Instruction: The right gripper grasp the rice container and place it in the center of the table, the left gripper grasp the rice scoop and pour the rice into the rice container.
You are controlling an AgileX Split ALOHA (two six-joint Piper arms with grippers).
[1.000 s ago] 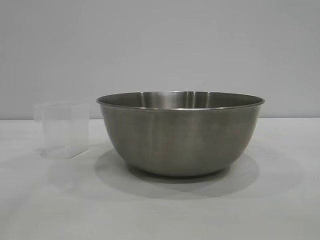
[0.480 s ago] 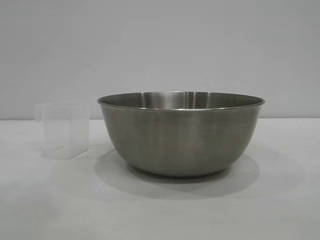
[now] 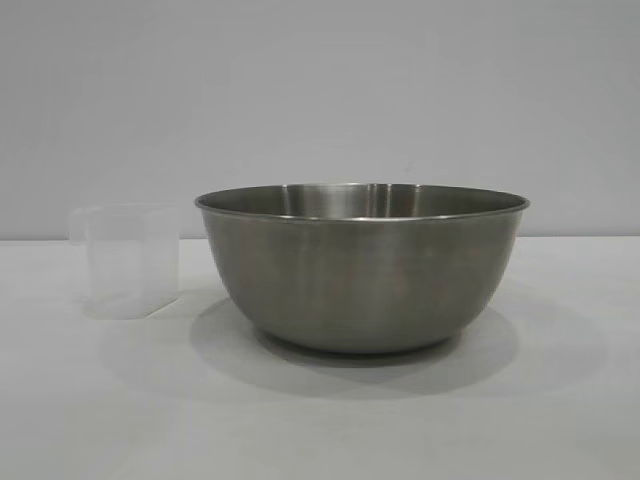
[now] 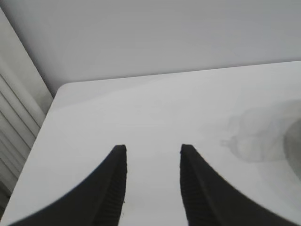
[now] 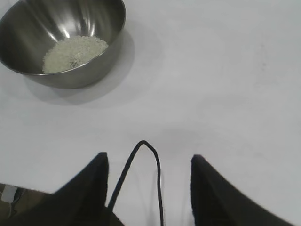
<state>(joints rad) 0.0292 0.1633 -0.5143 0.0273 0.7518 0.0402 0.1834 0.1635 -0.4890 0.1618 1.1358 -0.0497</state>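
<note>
The steel rice container (image 3: pixel 362 265) stands upright on the white table (image 3: pixel 320 420) near its middle. The right wrist view shows it (image 5: pixel 94 19) with a pale patch of rice (image 5: pixel 75 52) on its bottom. The clear plastic rice scoop (image 3: pixel 128 260) stands upright just left of the container, apart from it; it shows faintly in the left wrist view (image 4: pixel 254 141). My left gripper (image 4: pixel 151 149) is open and empty above bare table, away from the scoop. My right gripper (image 5: pixel 148 157) is open and empty, well away from the container. Neither gripper shows in the exterior view.
A plain grey wall stands behind the table. The table's corner and edge (image 4: pixel 61 89) show in the left wrist view, with a ribbed panel beyond. A thin black cable loop (image 5: pixel 148 155) hangs between the right fingers. The table's edge (image 5: pixel 19 187) lies near the right gripper.
The rice scoop still stands upright beside the container. The container has not moved.
</note>
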